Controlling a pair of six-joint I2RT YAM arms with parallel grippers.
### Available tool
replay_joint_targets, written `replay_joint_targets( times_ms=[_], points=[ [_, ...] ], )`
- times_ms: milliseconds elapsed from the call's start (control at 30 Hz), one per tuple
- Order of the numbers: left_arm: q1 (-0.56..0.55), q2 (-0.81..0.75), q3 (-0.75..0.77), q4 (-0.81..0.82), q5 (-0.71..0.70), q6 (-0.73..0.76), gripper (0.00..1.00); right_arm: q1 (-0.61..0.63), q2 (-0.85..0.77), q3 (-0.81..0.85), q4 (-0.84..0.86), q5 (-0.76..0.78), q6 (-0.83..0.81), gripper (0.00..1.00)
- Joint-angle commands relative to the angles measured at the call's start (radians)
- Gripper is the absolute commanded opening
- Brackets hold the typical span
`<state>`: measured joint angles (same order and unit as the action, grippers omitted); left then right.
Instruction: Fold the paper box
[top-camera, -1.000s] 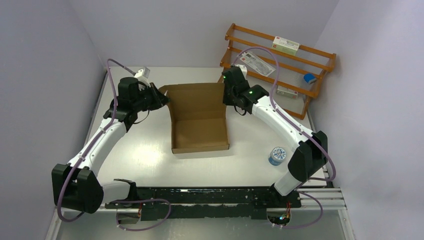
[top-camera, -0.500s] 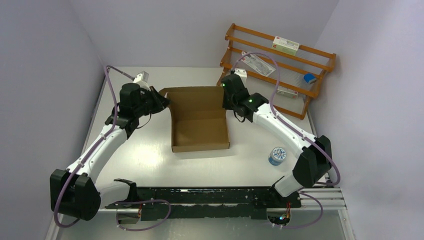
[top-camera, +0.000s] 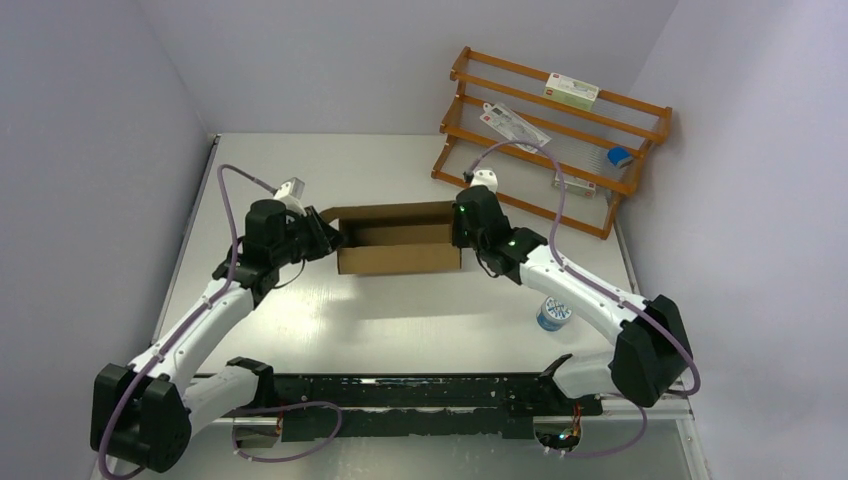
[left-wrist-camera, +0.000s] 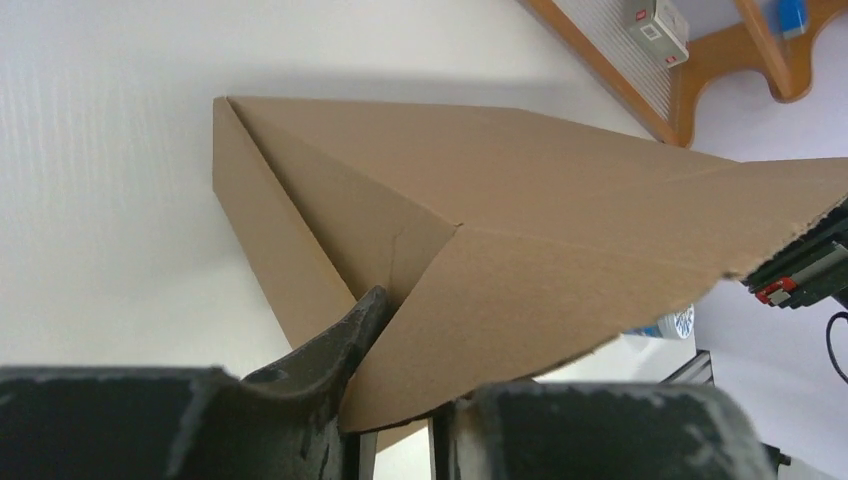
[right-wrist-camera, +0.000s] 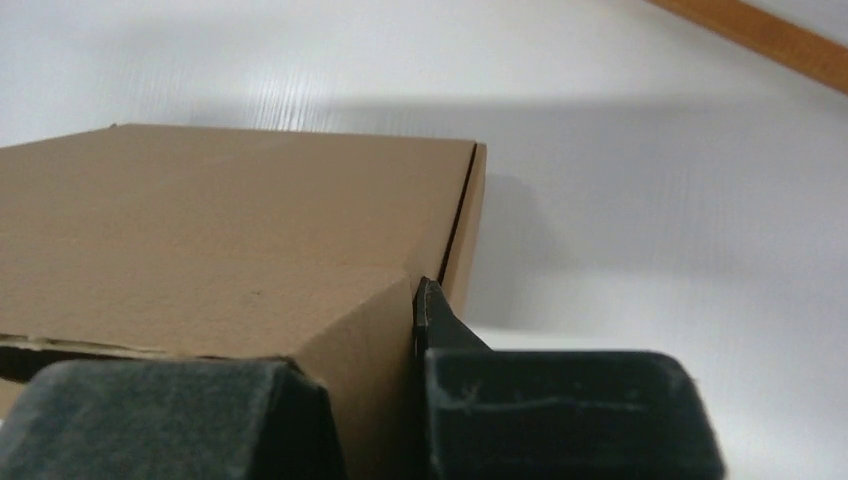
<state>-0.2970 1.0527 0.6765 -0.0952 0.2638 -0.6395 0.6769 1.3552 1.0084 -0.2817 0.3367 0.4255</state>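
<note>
**A:** Where is the paper box (top-camera: 398, 250) found?

**B:** It is set at the middle of the table (top-camera: 400, 330), between the two arms, with its front wall turned toward their bases. The lid (top-camera: 390, 214) is tipped forward over the tray, and a dark gap is seen beneath it.

**A:** How are the ends held?

**B:** The right gripper (top-camera: 462, 225) is clamped on the lid's right corner; in its wrist view the cardboard is pinched between the fingers. The left gripper (top-camera: 325, 240) is placed at the lid's left corner, and a side flap is seen passing between its fingers. Whether that flap is squeezed or merely straddled cannot be told.

**A:** Which step is judged to be in hand?

**B:** The closing of the lid, with little left to be done after it.

**A:** How is it done well?

**B:** Both corners should be lowered at one rate, so that the lid is not twisted along its hinge. The side flaps should be steered inside the tray walls rather than left outside them. The tray may be pushed across the smooth table, so downward pressure is preferred to forward pressure. Nothing should be released until the flaps are tucked.
</note>
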Motion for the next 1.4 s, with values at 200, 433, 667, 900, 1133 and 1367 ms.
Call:
replay_joint_targets(
  times_ms=[200, 433, 667, 900, 1133, 1367],
  points=[
    [-0.014, -0.175, -0.066, -0.190, 0.022, 0.005, 0.49, 0.024, -0.176, -0.141, 0.101, -0.212, 0.006, 0.32],
    [-0.014, -0.302, -0.080, -0.288, 0.016, 0.000, 0.65, 0.024, -0.307, -0.212, 0.083, -0.275, -0.031, 0.53],
    [-0.014, -0.474, -0.088, -0.419, -0.075, -0.038, 0.72, 0.024, -0.419, -0.259, 0.061, -0.364, -0.036, 0.69],
    [-0.014, -0.563, -0.017, -0.533, -0.113, -0.040, 0.75, 0.024, -0.492, -0.226, -0.030, -0.411, -0.050, 0.79],
    [-0.014, -0.544, 0.129, -0.599, -0.186, 0.056, 0.77, 0.024, -0.538, -0.128, -0.141, -0.418, -0.071, 0.83],
    [-0.014, -0.441, 0.321, -0.625, -0.249, 0.180, 0.76, 0.023, -0.545, 0.023, -0.219, -0.403, -0.119, 0.85]
  ],
)
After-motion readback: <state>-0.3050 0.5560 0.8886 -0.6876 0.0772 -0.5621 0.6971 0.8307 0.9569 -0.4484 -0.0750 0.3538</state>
